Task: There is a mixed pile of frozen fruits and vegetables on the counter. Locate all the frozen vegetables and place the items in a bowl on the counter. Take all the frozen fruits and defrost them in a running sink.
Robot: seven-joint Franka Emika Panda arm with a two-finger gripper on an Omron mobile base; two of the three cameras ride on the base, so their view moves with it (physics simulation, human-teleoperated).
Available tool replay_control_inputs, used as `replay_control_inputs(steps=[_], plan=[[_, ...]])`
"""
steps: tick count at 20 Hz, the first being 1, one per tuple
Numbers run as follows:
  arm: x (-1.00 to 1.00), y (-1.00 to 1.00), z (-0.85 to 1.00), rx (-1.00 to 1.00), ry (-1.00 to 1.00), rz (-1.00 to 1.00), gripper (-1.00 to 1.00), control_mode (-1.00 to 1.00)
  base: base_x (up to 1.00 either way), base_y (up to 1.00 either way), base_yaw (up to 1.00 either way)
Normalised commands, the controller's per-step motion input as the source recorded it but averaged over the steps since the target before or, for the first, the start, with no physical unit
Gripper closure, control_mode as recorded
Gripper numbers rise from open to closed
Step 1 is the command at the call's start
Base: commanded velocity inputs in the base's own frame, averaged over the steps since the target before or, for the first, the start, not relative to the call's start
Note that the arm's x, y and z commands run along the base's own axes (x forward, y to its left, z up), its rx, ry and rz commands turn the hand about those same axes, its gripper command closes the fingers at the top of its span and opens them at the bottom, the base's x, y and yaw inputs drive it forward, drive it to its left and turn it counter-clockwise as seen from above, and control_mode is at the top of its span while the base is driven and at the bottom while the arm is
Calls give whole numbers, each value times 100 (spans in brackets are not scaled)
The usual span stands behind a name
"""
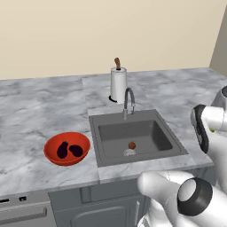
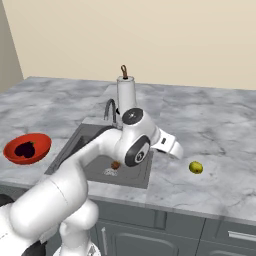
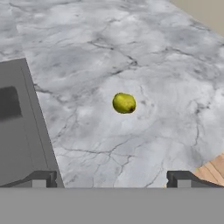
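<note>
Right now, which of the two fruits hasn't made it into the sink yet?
The yellow-green lime. It lies alone on the counter right of the sink, ahead of the open fingers, while the brown fruit sits in the basin by the drain.

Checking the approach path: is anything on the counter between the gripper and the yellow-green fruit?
No. In the hand view, bare marbled counter lies between the open gripper and the yellow-green fruit; the sink sits off to one side.

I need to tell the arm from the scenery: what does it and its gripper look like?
The arm has glossy white rounded links with dark grey-black joint bands and round grey end caps. The gripper shows two small, dark grey, blocky finger tips. No cables are visible.
</note>
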Motion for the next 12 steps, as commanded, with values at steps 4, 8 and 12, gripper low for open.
replay_control_inputs(steps=[4, 8, 12], plan=[[24, -41, -6, 0, 27, -6, -100, -100, 0, 0, 0], [36, -44, -8, 8, 13, -4, -100, -100, 0, 0, 0], [29, -41, -15, 15, 6, 0, -100, -100, 0, 0, 0]])
